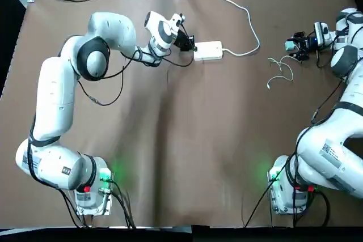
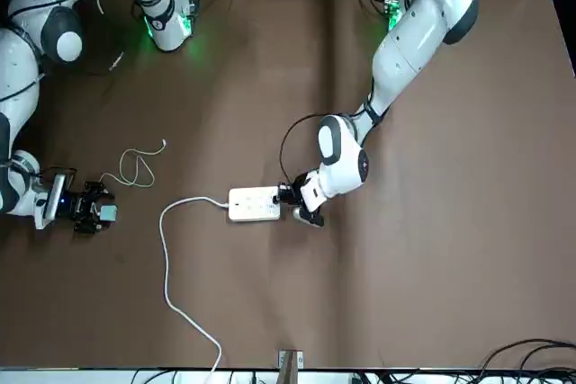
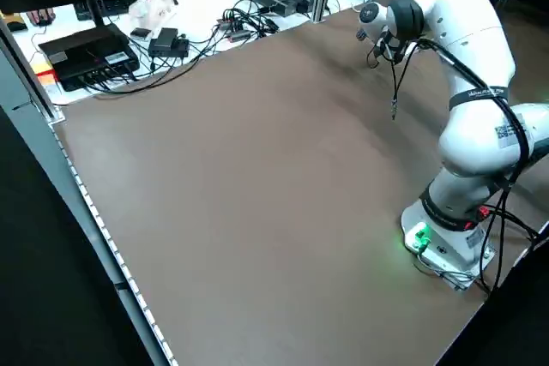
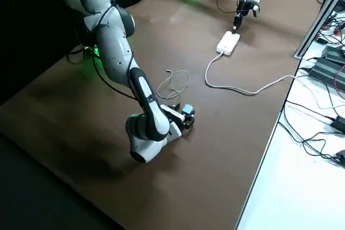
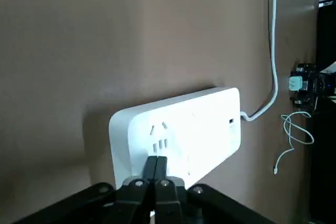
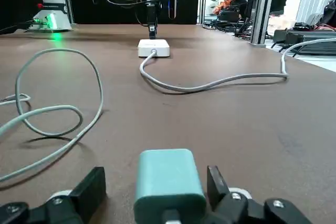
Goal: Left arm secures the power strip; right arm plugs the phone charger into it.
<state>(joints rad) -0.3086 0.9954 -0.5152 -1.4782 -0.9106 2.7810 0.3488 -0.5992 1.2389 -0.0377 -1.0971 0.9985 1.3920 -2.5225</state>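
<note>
The power strip (image 1: 208, 50) lies flat on the brown table (image 1: 187, 151), toward the far edge from the arms' bases, with its sockets facing up. Its thick white cord (image 1: 245, 24) leaves the end that faces the right arm's side and curves away in a loop to the far edge of the table.

At the strip's other end is the left gripper (image 1: 189, 44). Its two black fingers (image 5: 157, 174) are pressed together with nothing between them, and their tips rest on the top of the strip at that end, by the nearest socket. The left arm (image 1: 57, 100) reaches out to it in a long bend from its base, where a green light shows.

Well apart from the strip, out past the cord's end, sits the right gripper (image 1: 294, 46), low over the table. The phone charger (image 6: 169, 182), a small teal cube, stands between its fingers, but I cannot tell whether the fingers actually touch it. The charger's thin white cable (image 1: 280, 69) lies in loose curls on the table just beside that gripper, on the side nearer the arms' bases. The right arm (image 1: 334, 134) folds back from there to its own base.

Beyond the table, in the right wrist view, a seated person (image 6: 234, 1) is visible in the room.
</note>
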